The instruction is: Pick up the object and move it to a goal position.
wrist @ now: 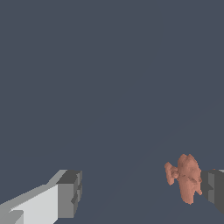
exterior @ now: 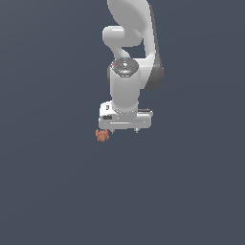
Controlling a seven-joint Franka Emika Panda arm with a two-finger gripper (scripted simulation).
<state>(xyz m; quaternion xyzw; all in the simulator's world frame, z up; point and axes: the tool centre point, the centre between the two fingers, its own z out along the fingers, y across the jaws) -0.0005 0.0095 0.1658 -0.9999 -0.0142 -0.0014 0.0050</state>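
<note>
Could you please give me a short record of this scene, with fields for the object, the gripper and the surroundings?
object: small reddish-orange lumpy thing, beside one finger pad
gripper: white gripper, fingers spread wide, the other finger far from the object
grasp: none yet; object not centred between the fingers
contact: cannot tell whether the near pad touches it
surroundings: plain dark grey-blue ground

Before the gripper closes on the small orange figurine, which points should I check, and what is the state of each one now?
1. Gripper open: ok, fingers wide apart.
2. Orange figurine between the fingers: ok, but not centred.
3. Figurine centred: not ok, it sits right beside one finger, far from the other.
4. Gripper low enough: cannot tell; in the exterior view the figurine shows below one end of the gripper.
5. Goal position visible: not ok, no marker is seen.
</note>
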